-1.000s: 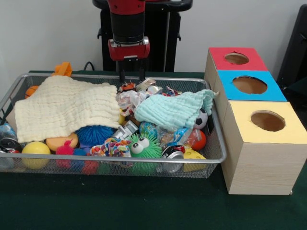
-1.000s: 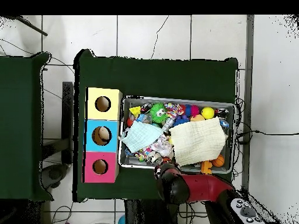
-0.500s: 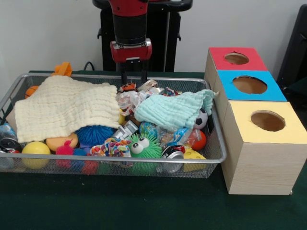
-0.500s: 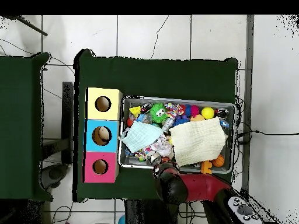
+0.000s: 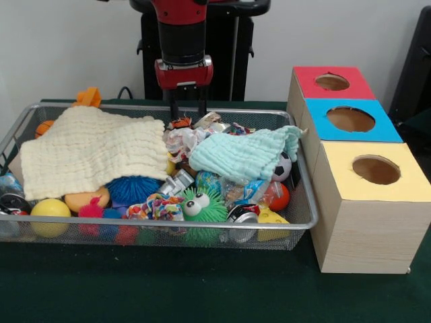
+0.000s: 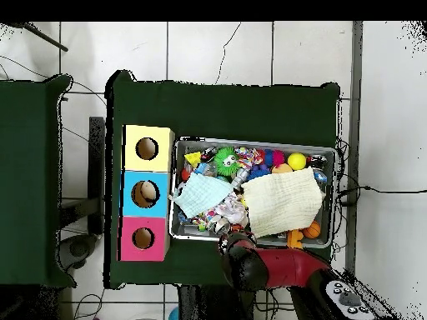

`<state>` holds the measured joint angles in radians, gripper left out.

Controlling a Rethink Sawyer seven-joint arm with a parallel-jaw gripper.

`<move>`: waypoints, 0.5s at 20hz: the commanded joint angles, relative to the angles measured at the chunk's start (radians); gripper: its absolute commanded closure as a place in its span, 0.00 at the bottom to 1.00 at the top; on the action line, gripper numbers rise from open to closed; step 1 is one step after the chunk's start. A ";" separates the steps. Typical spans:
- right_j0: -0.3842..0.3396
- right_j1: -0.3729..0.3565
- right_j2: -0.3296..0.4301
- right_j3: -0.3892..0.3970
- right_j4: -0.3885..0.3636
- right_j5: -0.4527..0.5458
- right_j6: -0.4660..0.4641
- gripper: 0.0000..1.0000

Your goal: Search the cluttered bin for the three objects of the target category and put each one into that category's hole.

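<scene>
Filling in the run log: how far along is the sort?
Done: nothing that shows. Something pale sits in the blue box's hole in the overhead view, but I cannot tell what it is. In hand: nothing; the pincer hangs open and empty above the bin's far rim. Left: search under the cream cloth and mint cloth, then all three drops.

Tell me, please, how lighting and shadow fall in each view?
Front view: even, soft light, no glare on the wire bin; the holes in the boxes are shaded inside. Overhead view: the green table reads dark, the floor tiles bright.
</scene>
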<state>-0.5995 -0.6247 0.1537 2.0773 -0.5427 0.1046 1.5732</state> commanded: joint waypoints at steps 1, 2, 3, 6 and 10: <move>-0.035 0.041 0.040 -0.075 -0.057 -0.008 0.050 0.00; -0.040 0.037 0.047 -0.073 -0.055 0.000 0.045 0.00; -0.043 0.034 0.050 -0.072 -0.055 0.003 0.042 0.00; -0.049 0.025 0.060 -0.070 -0.056 0.017 0.033 0.00; -0.060 0.028 0.067 -0.068 -0.058 0.018 0.030 0.00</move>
<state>-0.6341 -0.6243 0.1565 2.0773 -0.5462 0.1048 1.5732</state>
